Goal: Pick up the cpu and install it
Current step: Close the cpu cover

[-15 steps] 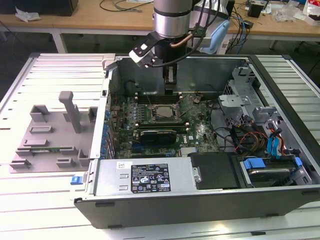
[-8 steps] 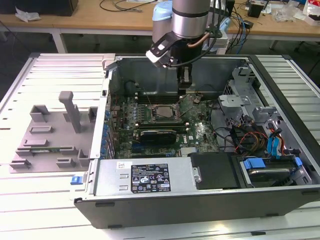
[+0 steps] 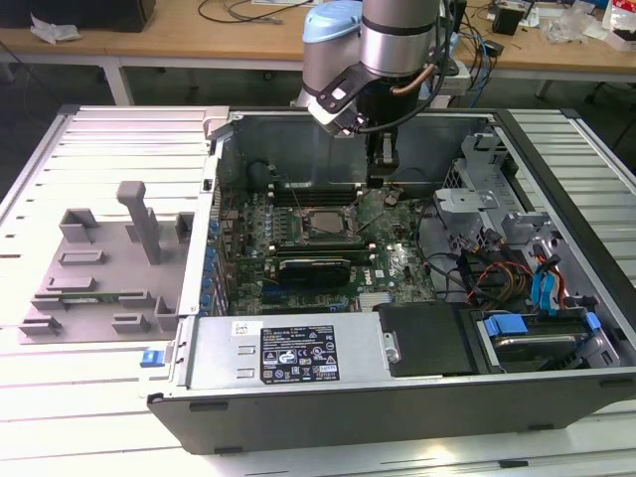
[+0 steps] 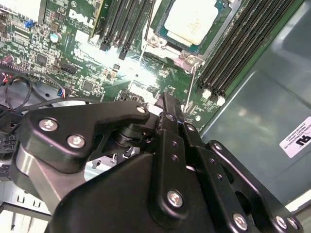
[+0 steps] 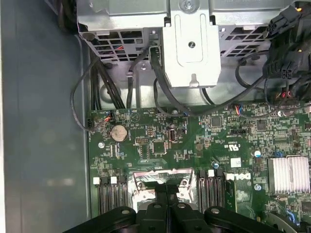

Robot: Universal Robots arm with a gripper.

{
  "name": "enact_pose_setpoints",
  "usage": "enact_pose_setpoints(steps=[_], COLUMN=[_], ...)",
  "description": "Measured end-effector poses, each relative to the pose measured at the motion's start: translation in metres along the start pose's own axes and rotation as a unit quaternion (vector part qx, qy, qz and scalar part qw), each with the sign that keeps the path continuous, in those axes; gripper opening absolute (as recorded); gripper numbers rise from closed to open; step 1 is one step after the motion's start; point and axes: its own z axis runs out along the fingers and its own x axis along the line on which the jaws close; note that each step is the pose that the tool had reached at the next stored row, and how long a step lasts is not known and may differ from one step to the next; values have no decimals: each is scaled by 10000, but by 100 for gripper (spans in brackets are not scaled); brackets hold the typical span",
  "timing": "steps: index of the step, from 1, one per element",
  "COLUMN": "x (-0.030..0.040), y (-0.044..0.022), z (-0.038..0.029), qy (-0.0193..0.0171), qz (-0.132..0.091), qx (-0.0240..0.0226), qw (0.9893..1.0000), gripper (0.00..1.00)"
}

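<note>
My gripper is clenched on nothing, hovering just beside the socket. The cpu lies inside it. If I drop carelessly, I'd likely knock it crooked and bend pins.

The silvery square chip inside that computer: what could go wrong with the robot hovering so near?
1. The black gripper hangs low over the green motherboard, beside the long black memory slots. A small drift might scrape parts.
2. The pale silvery square cpu lies in its socket. If it sits askew, which I cannot tell, pressing could bend contacts.
3. Loose black cables run close by and might snag the arm.
</note>
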Motion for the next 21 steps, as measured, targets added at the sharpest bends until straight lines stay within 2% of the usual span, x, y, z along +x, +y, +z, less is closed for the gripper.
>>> enact_pose_setpoints(steps=[2,3,4,6,7,12,19,20,21], x=[1,2,6,11,15,16,22,22,23], y=[11,39,110,194,260,283,388,387,384], z=[0,2,6,11,16,17,28,54,128], qy=[0,0,0,-1,0,0,-2,-3,-4], qz=[-1,-1,-1,-1,0,-2,-1,0,-1], qx=[0,0,2,6,9,9,28,31,43], qw=[10000,10000,10000,10000,10000,10000,10000,10000,10000], gripper=[11,11,11,11,11,11,11,11,11])
